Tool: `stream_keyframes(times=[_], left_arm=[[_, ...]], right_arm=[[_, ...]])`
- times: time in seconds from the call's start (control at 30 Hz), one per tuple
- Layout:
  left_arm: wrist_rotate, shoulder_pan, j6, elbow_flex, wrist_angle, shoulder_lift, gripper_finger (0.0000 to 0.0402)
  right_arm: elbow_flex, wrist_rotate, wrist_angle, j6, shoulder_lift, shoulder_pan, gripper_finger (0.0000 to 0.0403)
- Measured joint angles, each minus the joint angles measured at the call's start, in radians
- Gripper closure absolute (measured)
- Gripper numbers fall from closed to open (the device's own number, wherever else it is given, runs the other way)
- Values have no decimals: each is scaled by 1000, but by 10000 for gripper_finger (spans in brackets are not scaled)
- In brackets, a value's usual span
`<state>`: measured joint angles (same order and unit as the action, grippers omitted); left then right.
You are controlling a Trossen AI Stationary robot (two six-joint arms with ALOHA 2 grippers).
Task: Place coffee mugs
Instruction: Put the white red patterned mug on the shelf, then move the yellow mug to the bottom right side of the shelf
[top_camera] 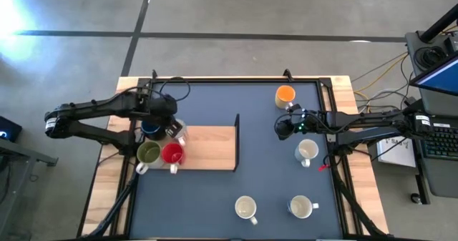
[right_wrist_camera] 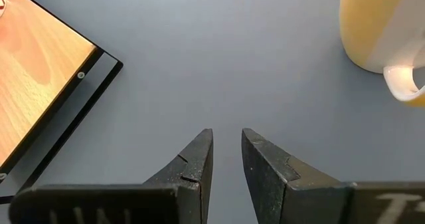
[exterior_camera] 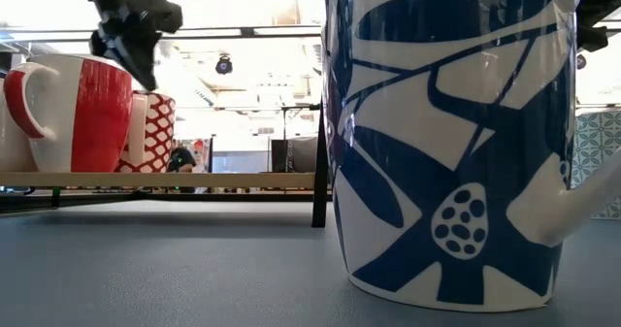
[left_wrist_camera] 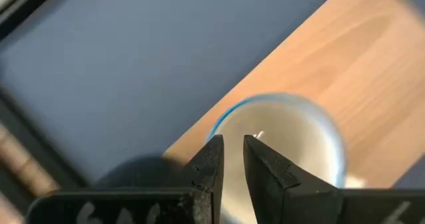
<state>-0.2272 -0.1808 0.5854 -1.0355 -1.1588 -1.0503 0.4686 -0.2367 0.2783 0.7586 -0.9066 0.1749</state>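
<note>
From above, your left gripper [top_camera: 162, 121] sits over the white mug [top_camera: 150, 129] on the wooden board [top_camera: 211, 147], beside the olive mug [top_camera: 148, 152] and red mug [top_camera: 172, 154]. Its wrist view shows fingers [left_wrist_camera: 211, 167] narrowly parted above that rim, gripping nothing; lift straight to avoid neighbours. Your right gripper [right_wrist_camera: 227, 159], slightly parted and empty, waits near the orange mug [right_wrist_camera: 382, 28].

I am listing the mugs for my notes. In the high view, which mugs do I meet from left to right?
Olive green mug → red mug → first white mug → second white mug → orange mug → third white mug → fourth white mug. The dark blue mug under the left arm overlaps the olive one in order, so I omit it.
</note>
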Motion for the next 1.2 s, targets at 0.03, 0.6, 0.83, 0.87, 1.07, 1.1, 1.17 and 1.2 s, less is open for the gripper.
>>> stream_keyframes(times=[0.03,0.6,0.83,0.87,1.07,1.1,1.17,1.2], left_arm=[[0,5,-10,0,32,2,361],[-18,10,-116,0,703,-43,361],[16,11,-217,0,1092,-90,361],[30,11,-218,0,1133,-95,361],[55,26,-213,-1,1255,-139,361],[55,29,-209,-1,1260,-145,361],[55,38,-201,-1,1275,-160,361],[55,43,-200,-1,1277,-167,361]], right_arm=[[0,0,0,0,0,0,335],[0,0,0,0,0,0,335],[0,65,-1,0,0,25,335],[0,67,0,0,0,25,335],[0,63,-18,-1,0,24,335],[0,55,-38,-2,0,24,335],[0,40,-68,-19,0,24,335],[-1,12,-90,-56,-1,25,335]])
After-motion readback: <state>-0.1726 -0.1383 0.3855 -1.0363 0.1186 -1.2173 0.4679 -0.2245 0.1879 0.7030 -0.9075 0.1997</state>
